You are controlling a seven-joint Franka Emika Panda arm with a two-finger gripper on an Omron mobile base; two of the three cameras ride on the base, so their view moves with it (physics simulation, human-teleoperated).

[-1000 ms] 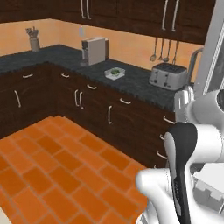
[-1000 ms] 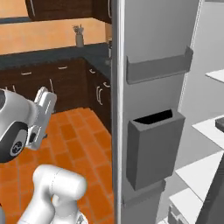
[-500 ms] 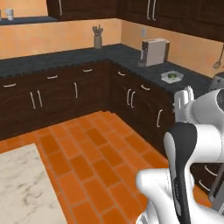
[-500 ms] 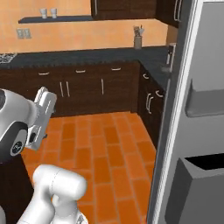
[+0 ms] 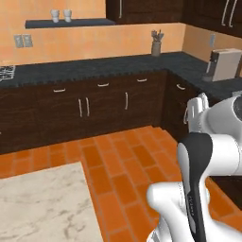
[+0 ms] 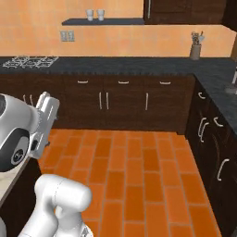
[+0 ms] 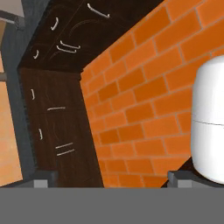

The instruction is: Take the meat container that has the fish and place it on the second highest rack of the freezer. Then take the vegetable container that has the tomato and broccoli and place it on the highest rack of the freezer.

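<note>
Gripper (image 5: 194,109) carried high against the arm, jaws spread wide and empty, tucked for travel. Base faces dark wood cabinets (image 6: 122,102) across orange brick floor (image 6: 134,162); neither container nor freezer is before it.

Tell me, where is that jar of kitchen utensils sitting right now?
The utensil jar stands on the dark countertop against the orange back wall, near the corner where the counter turns; in the right base view it sits far right.
</note>
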